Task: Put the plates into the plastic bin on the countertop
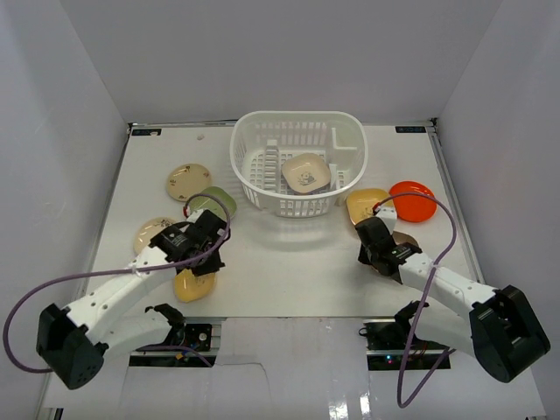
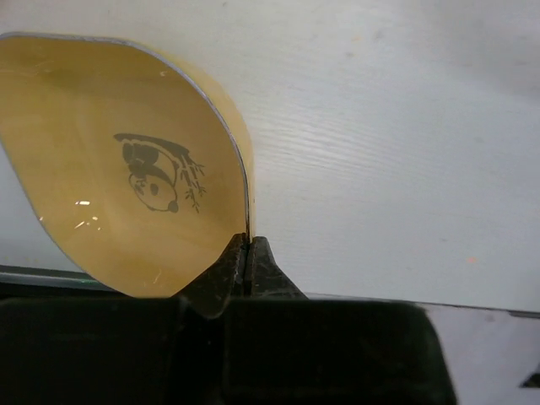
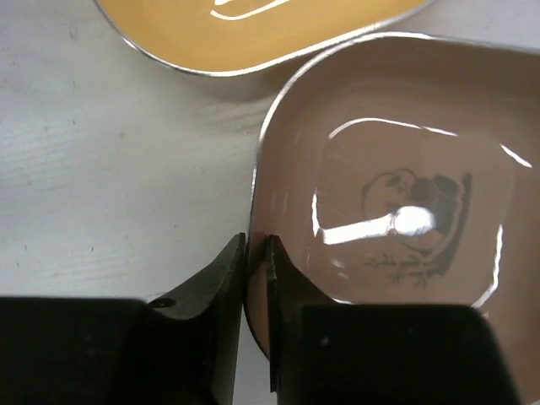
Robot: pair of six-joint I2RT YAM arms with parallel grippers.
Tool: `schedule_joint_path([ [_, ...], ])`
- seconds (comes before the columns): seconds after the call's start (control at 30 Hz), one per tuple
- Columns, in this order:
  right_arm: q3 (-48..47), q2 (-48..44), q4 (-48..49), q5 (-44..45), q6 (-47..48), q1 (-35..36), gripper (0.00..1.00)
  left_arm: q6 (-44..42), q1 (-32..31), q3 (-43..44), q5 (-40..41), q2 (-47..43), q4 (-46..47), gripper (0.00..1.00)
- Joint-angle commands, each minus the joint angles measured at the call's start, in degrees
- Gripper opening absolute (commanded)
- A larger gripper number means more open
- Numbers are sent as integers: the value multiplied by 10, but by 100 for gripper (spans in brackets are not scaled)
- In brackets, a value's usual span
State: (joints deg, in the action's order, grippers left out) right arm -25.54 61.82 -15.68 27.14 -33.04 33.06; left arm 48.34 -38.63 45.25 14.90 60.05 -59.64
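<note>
My left gripper (image 1: 206, 261) is shut on the rim of a yellow plate (image 1: 193, 285) with a panda picture; in the left wrist view the plate (image 2: 126, 169) stands on edge, tilted, over the countertop (image 2: 396, 152), pinched between the fingertips (image 2: 247, 253). My right gripper (image 1: 378, 234) is closing on the left rim of a tan plate (image 1: 406, 239); in the right wrist view the tan plate (image 3: 396, 186) has its rim between the jaws (image 3: 256, 253). The white plastic bin (image 1: 249, 149) stands at the back centre with one cream plate (image 1: 305, 171) in it.
On the left lie a round cream plate (image 1: 188, 181), a green plate (image 1: 216, 202) and another cream plate (image 1: 150, 234). On the right lie a yellow plate (image 1: 364, 205), also in the right wrist view (image 3: 253, 25), and a red-orange plate (image 1: 412, 200). White walls surround the countertop.
</note>
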Motion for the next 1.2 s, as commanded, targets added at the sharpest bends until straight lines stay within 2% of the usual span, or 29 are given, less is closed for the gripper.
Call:
schedule_joint_path([
  [0.0,3,6,43,21,-22,2,13,6,-4,59,-26,-58,-27,0],
  [0.03,4,1,36,25,-27,2,8,6,-4,62,-25,-58,-31,0],
  [0.13,5,-55,-3,29,-35,15,8,4,-4,65,-30,-49,-27,0],
  [0.2,-7,-120,-56,34,-45,38,8,-2,-4,72,-68,-56,-13,0],
  [0.3,-40,-202,-134,35,-52,59,8,-13,-4,137,-94,-73,-19,0],
  [0.43,-128,-254,-189,33,-53,69,8,-51,-4,328,-103,-30,-26,0],
  [0.47,-141,-263,-191,27,-46,70,8,-62,-4,407,-111,13,-3,0],
  [0.53,-169,-267,-186,20,-34,72,8,-94,-4,487,-131,73,11,0],
  [0.57,-197,-264,-182,14,-25,71,8,-106,-4,566,-139,148,21,0],
  [0.63,-226,-256,-167,9,4,72,8,-126,-4,650,-140,233,19,0],
  [0.67,-251,-246,-156,4,16,72,8,-147,-4,697,-139,328,2,0],
  [0.7,-263,-239,-148,2,41,72,8,-156,-4,812,-132,380,-15,0],
  [0.73,-275,-232,-141,1,54,72,8,-163,-3,878,-114,432,-52,0],
  [0.77,-297,-218,-130,5,67,72,8,-176,-2,1003,-112,532,-65,0],
  [0.8,-309,-210,-124,9,79,72,8,-177,0,1026,-113,565,-67,0],
  [0.87,-330,-191,-111,22,111,72,8,-165,11,990,-145,586,-1,0],
  [0.9,-340,-186,-102,26,120,72,8,-162,12,950,-145,598,22,0],
  [0.97,-348,-174,-81,27,140,72,8,-154,13,931,-133,612,74,0],
  [1.03,-345,-163,-60,13,149,72,8,-153,13,936,-120,640,115,0],
  [1.17,-332,-149,-37,10,163,72,8,-156,13,976,-116,700,125,0],
])
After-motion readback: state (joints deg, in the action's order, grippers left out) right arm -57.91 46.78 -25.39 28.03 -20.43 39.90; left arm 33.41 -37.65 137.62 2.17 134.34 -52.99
